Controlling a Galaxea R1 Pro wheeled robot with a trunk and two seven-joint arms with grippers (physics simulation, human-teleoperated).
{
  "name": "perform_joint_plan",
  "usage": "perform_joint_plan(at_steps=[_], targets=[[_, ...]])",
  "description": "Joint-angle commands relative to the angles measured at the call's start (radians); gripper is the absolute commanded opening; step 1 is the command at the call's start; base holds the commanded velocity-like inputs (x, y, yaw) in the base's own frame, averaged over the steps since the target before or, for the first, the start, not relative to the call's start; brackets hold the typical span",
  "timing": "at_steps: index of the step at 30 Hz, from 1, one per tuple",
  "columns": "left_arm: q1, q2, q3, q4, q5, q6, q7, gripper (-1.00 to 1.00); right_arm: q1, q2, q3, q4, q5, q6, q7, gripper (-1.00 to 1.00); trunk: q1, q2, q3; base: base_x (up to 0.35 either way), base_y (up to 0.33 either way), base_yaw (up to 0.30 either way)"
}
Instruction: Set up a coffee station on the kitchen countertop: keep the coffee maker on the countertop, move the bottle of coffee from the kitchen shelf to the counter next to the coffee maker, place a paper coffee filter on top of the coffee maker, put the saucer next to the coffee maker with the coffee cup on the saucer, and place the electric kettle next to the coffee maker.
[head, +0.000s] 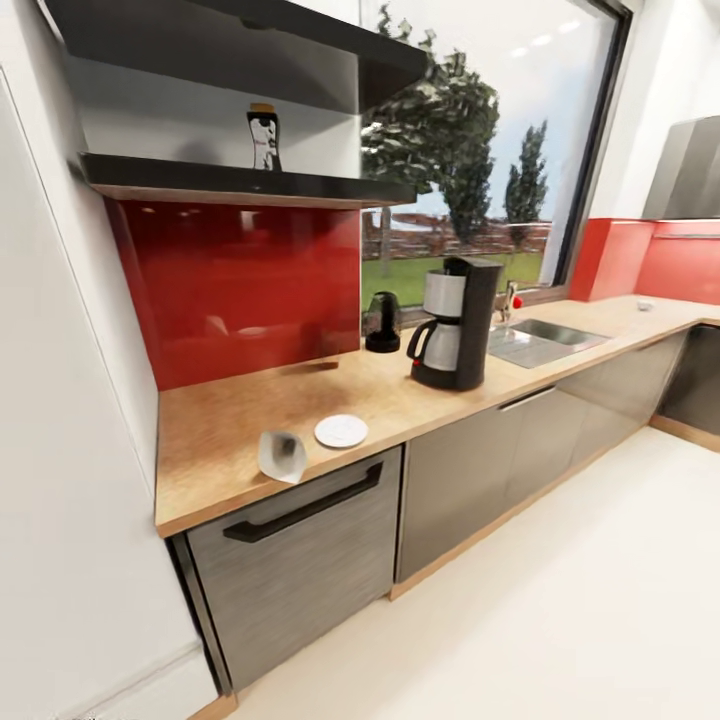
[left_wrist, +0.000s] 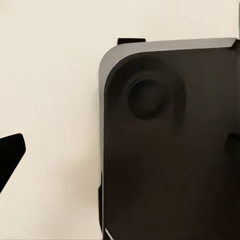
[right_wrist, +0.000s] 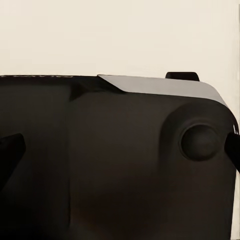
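Note:
The coffee maker (head: 455, 325) stands on the kitchen countertop (head: 215, 425), with the electric kettle (head: 382, 322) behind it by the window. The saucer (head: 341, 431) lies near the counter's front edge. Just left of it rests a white cone that looks like the paper coffee filter (head: 282, 455). The bottle of coffee (head: 264, 138) stands on the kitchen shelf (head: 250, 182) above the red backsplash. The coffee cup is out of view. My left gripper (left_wrist: 120, 150) and right gripper (right_wrist: 120, 150) hang open and empty over my dark base and the pale floor.
A sink (head: 545, 340) with a tap (head: 508, 300) is set into the counter right of the coffee maker. Grey cabinet fronts with a black handle (head: 305, 505) run below. A white wall (head: 60, 450) closes the left side. Pale floor (head: 560, 620) stretches to the right.

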Motion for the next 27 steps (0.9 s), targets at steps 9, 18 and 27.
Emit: perform_joint_plan(at_steps=[9, 18, 27], targets=[[0.000, 0.002, 0.004, 0.001, 0.001, -0.003, 0.000, 1.00, 0.000, 0.001, 0.000, 0.000, 0.000, -0.003, -0.002, 1.00, 0.000, 0.000, -0.001, 0.124, -0.151, 0.278], [0.000, 0.004, 0.005, 0.001, 0.001, -0.003, 0.000, 1.00, 0.000, 0.007, 0.000, -0.001, 0.000, -0.003, -0.003, 1.00, 0.000, 0.000, -0.001, 0.009, -0.011, 0.279], [-0.001, 0.009, 0.006, 0.000, 0.003, -0.002, 0.000, 1.00, 0.000, 0.009, 0.002, -0.121, 0.049, -0.001, -0.003, 1.00, 0.000, 0.000, -0.001, -0.064, 0.000, 0.232]])
